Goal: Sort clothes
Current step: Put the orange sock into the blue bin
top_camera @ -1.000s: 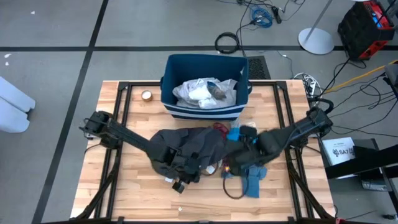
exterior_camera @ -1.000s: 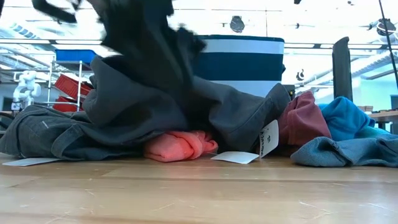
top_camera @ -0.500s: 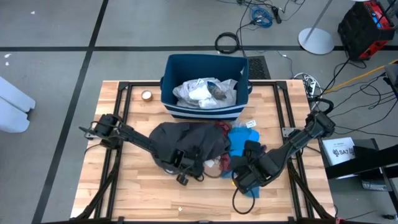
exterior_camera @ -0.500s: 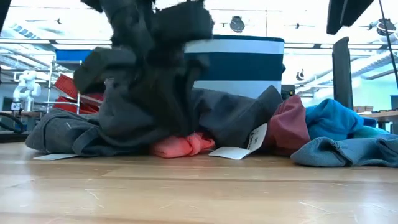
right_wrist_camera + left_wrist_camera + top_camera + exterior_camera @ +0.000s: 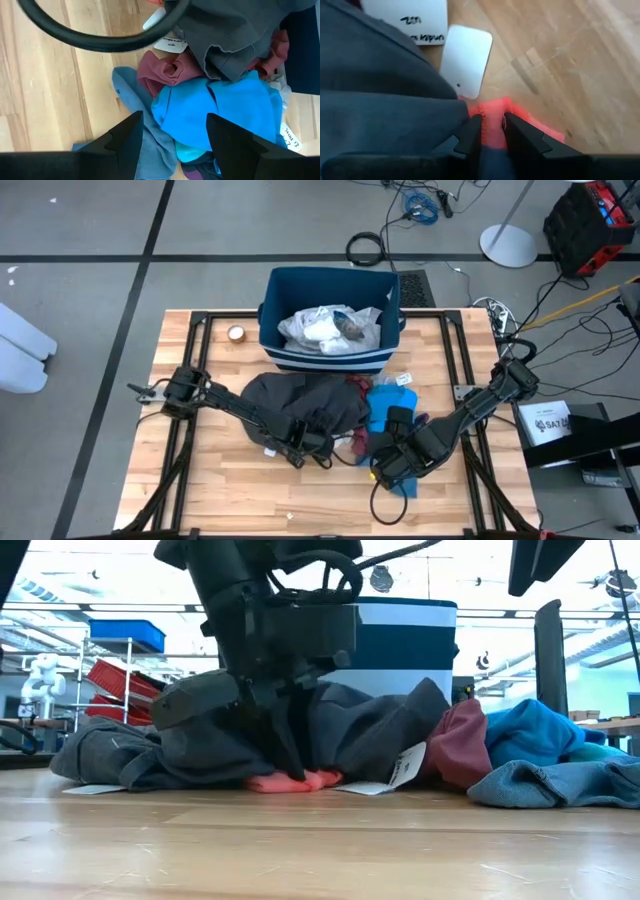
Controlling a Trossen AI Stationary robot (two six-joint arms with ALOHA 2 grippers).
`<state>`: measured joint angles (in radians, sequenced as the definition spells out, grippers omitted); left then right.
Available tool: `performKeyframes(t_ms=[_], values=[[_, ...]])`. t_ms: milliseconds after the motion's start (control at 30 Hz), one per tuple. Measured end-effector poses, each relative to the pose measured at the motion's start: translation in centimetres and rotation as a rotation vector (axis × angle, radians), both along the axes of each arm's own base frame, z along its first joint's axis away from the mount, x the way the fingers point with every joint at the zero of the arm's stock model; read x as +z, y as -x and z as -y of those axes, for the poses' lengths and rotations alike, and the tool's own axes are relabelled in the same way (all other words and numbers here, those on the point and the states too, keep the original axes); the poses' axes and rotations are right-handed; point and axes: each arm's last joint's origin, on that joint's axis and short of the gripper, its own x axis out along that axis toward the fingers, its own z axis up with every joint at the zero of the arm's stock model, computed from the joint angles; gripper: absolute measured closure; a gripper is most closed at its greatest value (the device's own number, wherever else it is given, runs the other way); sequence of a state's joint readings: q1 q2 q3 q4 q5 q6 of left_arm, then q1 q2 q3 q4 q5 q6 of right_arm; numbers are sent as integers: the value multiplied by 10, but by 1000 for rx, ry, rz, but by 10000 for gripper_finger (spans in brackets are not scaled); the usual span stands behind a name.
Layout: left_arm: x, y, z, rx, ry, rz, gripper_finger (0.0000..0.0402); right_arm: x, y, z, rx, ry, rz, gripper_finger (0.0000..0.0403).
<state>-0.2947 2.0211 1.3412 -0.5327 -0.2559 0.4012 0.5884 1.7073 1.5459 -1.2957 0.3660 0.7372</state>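
I saw the counter (image 5: 225,480) as pale planked wood with a smooth, faintly shiny finish. The dark grey garment (image 5: 300,402) looked like heavy matt woven cloth, the bright blue piece (image 5: 225,112) softer and smoother. The tags (image 5: 465,60) read as matt white card. The bin (image 5: 330,285) looked like rigid, slightly glossy plastic.

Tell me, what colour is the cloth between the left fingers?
Coral pink garment, clearest in the left wrist view.

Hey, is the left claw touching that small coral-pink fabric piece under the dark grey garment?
Touching. The left wrist view shows the left claw with coral-pink fabric bunched between its fingertips.
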Motion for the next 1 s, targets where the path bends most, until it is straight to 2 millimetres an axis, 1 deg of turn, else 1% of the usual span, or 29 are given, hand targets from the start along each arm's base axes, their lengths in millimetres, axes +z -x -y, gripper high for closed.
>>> performKeyframes(t_ms=[100, 233, 300, 400, 433, 533, 667, 700, 767, 833, 1000], values=[[-13, -1, 3, -17, 44, -46, 304, 0, 0, -1, 0, -4, 5, 197], [-20, 1, 13, -21, 79, -62, 309, 0, 0, -1, 4, -4, 5, 197], [-21, 3, 19, -25, 83, -61, 327, 0, -1, 0, 13, -3, 8, 197], [-21, 4, 24, -26, 66, -49, 380, 0, -3, 2, 11, -3, 15, 197], [-21, 4, 25, -25, 56, -43, 388, 0, -4, 2, 8, -5, 18, 197], [-17, 4, 28, -30, 55, -15, 394, 1, -6, 2, 7, -13, 32, 197], [10, 4, 34, -53, 99, 50, 398, 1, -6, 0, 8, -19, 40, 197], [20, 6, 34, -59, 114, 61, 399, 1, -5, -1, 10, -22, 44, 197], [55, 9, 34, -71, 162, 160, 399, 2, -6, -5, 12, -32, 72, 197], [88, 16, 32, -83, 210, 251, 400, 4, -6, -11, 24, -41, 132, 197], [150, 40, 24, -107, 326, 417, 400, 14, -14, -30, 145, -38, 329, 197]])
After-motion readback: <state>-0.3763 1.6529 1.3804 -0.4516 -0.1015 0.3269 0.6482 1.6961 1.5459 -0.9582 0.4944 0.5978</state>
